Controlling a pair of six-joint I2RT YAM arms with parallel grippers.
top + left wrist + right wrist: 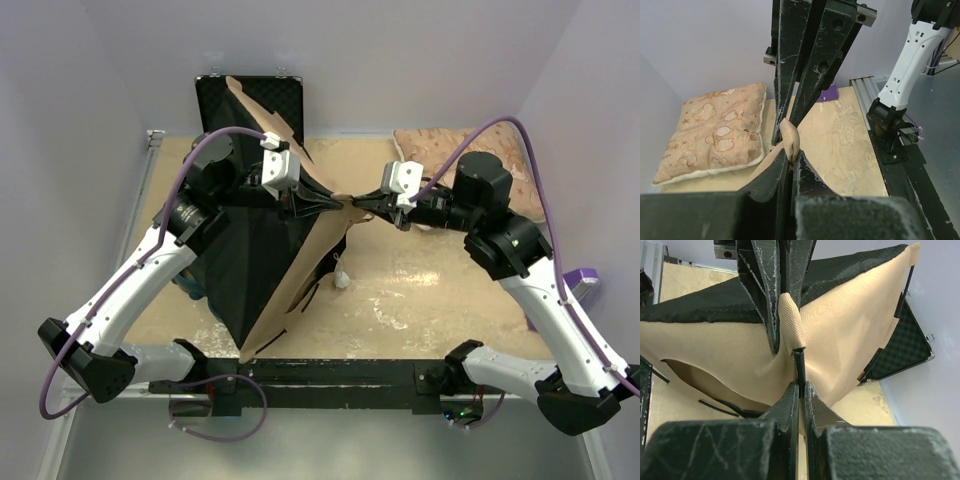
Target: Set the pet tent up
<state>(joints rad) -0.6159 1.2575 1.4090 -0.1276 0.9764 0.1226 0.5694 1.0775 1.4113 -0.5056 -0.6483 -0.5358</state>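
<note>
The pet tent (250,270) lies at about 9 o'clock on the bench (430,290). It is half spread: black lining faces up and a tan panel falls away toward 5 o'clock. Its peak is drawn out toward 3 o'clock and held off the bench, near the middle. The left fingers (318,202) and the right fingers (375,203) meet there tip to tip, both pairs pressed together. The left pair clamps a fold of tan canvas. The right pair nips the canvas at a thin black pole (799,365), just below the rounded tan sleeve end (790,322).

I judge the job roughly midway. The canvas is opened out and the top gathered, but the tent is not standing on its base and no arched doorway faces out. The poles are yet to be splayed and the whole thing stood upright.

The white pom-pom (342,279) dangles at 6 o'clock from the pinch, near the bench. An open black case (215,110) stands at 11 o'clock, and a far corner of tan canvas overlaps it; that could snag the tent as it rises. The left arm lies across the lining. A cartoon-patterned pillow (425,148) sits at 1 o'clock, well apart, and a purple object (585,278) sits at 3 o'clock at the edge.
</note>
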